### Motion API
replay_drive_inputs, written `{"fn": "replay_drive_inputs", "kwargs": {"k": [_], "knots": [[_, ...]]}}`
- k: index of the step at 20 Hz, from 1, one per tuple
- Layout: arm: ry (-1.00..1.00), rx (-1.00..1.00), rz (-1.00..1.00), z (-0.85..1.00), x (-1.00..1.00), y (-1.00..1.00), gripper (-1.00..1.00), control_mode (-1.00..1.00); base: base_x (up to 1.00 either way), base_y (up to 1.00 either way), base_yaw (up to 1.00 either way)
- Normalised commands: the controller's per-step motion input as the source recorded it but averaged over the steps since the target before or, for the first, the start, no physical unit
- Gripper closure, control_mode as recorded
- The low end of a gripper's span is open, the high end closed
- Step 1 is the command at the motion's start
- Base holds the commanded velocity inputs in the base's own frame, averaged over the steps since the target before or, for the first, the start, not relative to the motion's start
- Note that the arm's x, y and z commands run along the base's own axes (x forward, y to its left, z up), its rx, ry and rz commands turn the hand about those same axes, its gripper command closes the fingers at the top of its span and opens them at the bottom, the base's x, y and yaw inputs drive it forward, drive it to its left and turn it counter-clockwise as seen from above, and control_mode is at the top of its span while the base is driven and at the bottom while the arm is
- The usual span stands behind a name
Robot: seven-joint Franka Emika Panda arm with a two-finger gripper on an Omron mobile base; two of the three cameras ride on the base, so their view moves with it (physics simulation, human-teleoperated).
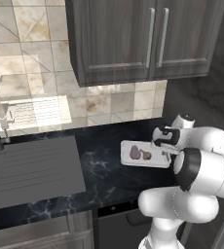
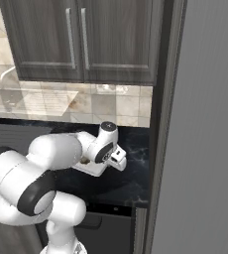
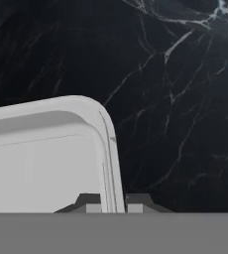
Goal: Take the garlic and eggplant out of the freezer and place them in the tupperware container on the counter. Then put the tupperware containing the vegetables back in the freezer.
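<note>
1. Left base view: I see the tupperware container on the counter, with the eggplant and garlic inside, side by side. The gripper is at its right edge.
2. Right base view: the freezer door fills the right; the arm hides most of the tray.
3. Hand view: the fingertips are pinched on the tray's rim, one each side.

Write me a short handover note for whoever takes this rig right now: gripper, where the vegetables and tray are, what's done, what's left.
Gripper: shut on the right rim of the tupperware container, one fingertip on each side of the wall.
Tupperware container: on the counter, beside the freezer.
Eggplant and garlic: both lying in the container.
Done: vegetables loaded, tray gripped.
Left: lift the tray and put it in the freezer.
</note>
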Motion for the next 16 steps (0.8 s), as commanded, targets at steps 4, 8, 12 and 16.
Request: {"fn": "replay_drive_inputs", "kwargs": {"k": [4, 8, 12, 16], "knots": [[0.01, 0.00, -0.08, 0.78, -0.36, 0.05, 1.00, -1.00, 0.00, 0.00, 0.00], [0.04, 0.00, -0.03, 1.00, -0.44, 0.03, 1.00, -1.00, 0.00, 0.00, 0.00], [0.04, 0.00, 0.00, 0.99, -0.58, 0.00, 1.00, -1.00, 0.00, 0.00, 0.00], [0.05, 0.00, 0.00, 0.81, -0.67, 0.02, 1.00, -1.00, 0.00, 0.00, 0.00]]}}
